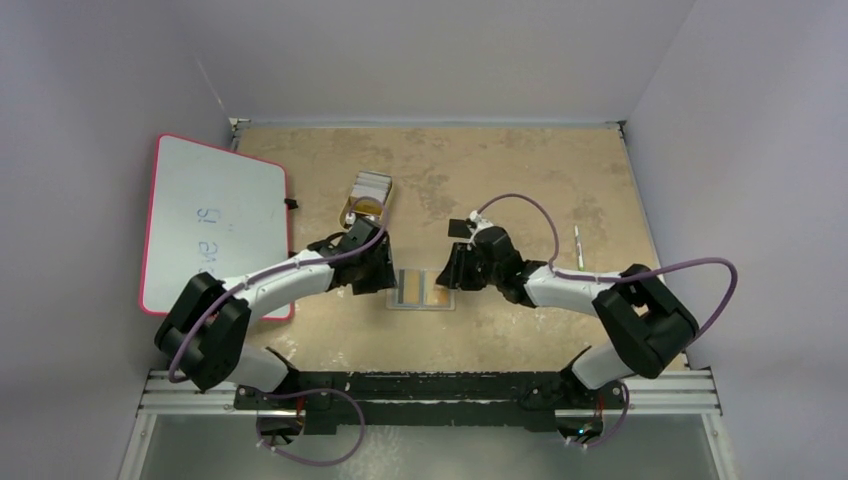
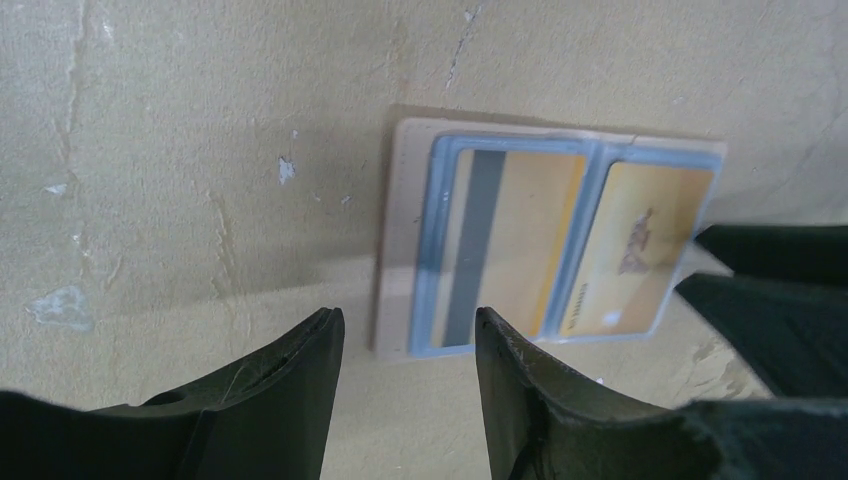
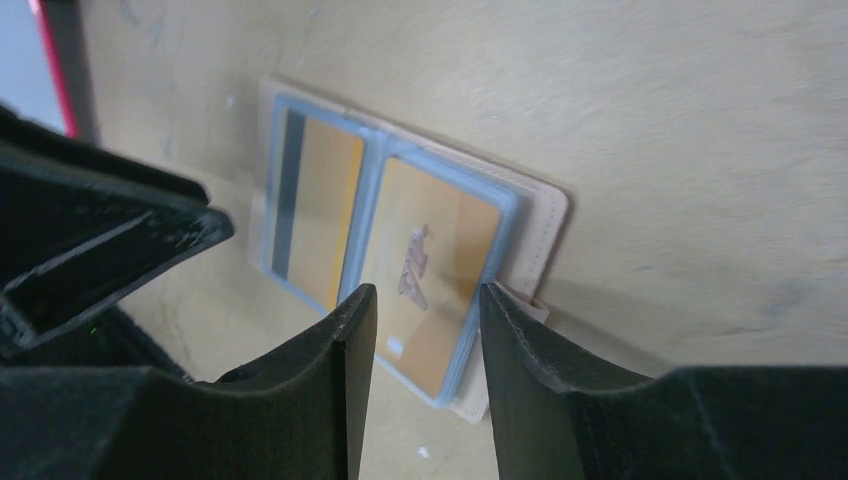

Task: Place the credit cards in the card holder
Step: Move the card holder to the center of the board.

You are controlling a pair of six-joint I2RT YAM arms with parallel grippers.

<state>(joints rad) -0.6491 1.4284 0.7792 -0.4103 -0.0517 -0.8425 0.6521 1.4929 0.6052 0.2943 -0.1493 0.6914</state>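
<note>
Nearest the arm bases, at the middle of the table (image 1: 540, 170), the card holder (image 1: 425, 290) is seen lying open and flat, its tan border framing two blue-grey pockets. It is flanked by both claws: the left claw (image 1: 385, 275) is held just beside its left edge and the right claw (image 1: 450, 272) just beside its right edge.

In the left wrist view the left claw (image 2: 408, 320) is shown with its fingers apart and nothing gripped. The card holder (image 2: 550, 240) lies just past the fingertips, its near corner in line with the gap. In the right wrist view the right claw (image 3: 425, 300) is likewise spread and empty, and the holder's near edge is seen through the gap. Contact cannot be judged.

Two orange-gold cards are lodged in the pockets: a dark-striped one (image 2: 510, 240) on the left claw's side, a printed one (image 2: 640, 250) on the right claw's side.

Farther back a small yellow tray (image 1: 347, 212) is found with a stack of pale cards (image 1: 370, 183) in it. A pink-framed whiteboard (image 1: 215, 225) is laid at the left, and a thin pen-like stick (image 1: 577, 245) lies well apart at the right.
</note>
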